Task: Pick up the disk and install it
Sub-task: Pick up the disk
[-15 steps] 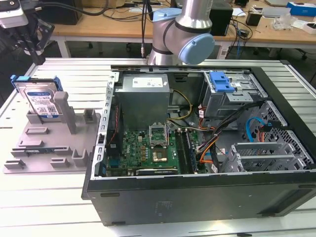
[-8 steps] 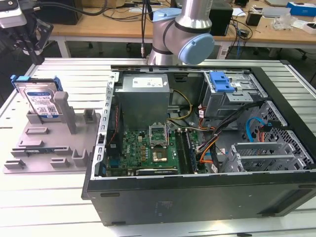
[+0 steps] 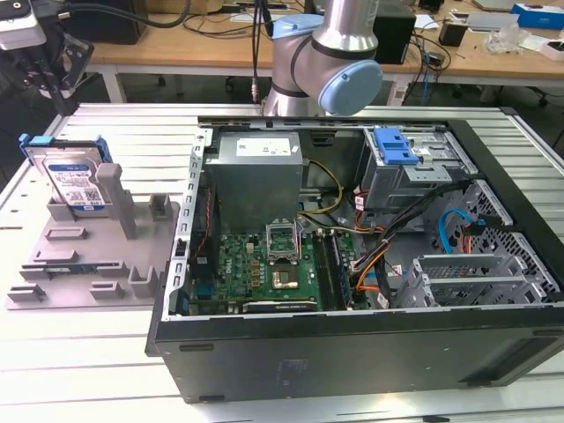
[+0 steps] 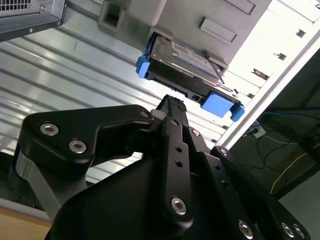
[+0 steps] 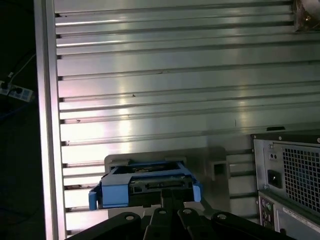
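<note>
The disk (image 3: 75,181) is a silver-grey hard drive with a white and blue label in a blue carrier. It stands on edge in a grey fixture (image 3: 88,264) at the exterior view's left. My gripper (image 3: 60,92) hangs above and slightly behind it, apart from it. In the second wrist view the fingertips (image 4: 172,104) are pressed together and point at the disk's (image 4: 187,62) near edge with a small gap. The first wrist view has the disk (image 5: 145,187) just beyond the shut gripper (image 5: 171,200). Nothing is held.
An open computer case (image 3: 352,335) lies right of the fixture, with motherboard (image 3: 264,264), power supply (image 3: 256,167) and a drive bay with a blue latch (image 3: 397,145). All rest on a ribbed aluminium table (image 3: 106,352). The arm's base (image 3: 317,70) stands behind the case.
</note>
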Controlling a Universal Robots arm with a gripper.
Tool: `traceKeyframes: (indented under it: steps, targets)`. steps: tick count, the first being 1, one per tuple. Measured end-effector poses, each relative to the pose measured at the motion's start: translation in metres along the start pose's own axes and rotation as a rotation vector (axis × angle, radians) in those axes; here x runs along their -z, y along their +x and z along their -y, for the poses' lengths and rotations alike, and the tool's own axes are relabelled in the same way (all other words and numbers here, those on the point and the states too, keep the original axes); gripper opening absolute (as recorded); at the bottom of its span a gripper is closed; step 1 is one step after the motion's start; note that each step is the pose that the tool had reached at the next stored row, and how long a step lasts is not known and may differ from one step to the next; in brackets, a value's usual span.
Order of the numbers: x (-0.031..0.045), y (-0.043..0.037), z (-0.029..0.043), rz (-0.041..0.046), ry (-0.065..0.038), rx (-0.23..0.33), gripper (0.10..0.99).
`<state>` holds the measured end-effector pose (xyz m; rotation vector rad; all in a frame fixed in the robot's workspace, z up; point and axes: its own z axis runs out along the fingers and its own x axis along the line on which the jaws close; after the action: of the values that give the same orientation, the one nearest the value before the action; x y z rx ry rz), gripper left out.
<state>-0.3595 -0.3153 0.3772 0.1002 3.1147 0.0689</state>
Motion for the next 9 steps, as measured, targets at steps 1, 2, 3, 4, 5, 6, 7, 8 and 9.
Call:
traceKeyframes:
  steps: [1,2,3,4,5,6,7,8,9]
  targets:
    - [-0.0001,0.0,-0.0001,-0.001,0.0,0.017,0.106]
    - [-0.0002,0.0,-0.0001,-0.0034,-0.001,0.039,0.106]
    - [-0.0002,0.0,0.0,-0.0061,-0.001,0.058,0.106]
    - [-0.0002,0.0,0.0,-0.0106,-0.002,0.088,0.106]
    - [-0.0002,0.0,0.0,-0.0151,-0.002,0.122,0.106]
    - [-0.0002,0.0,0.0,-0.0175,-0.003,0.141,0.106]
    - [-0.0001,0.0,0.0,-0.0195,-0.003,0.157,0.106]
    - [-0.0001,0.0,0.0,-0.0209,-0.003,0.176,0.106]
    - [-0.0001,0.0,0.0,-0.0214,-0.003,0.189,0.106]
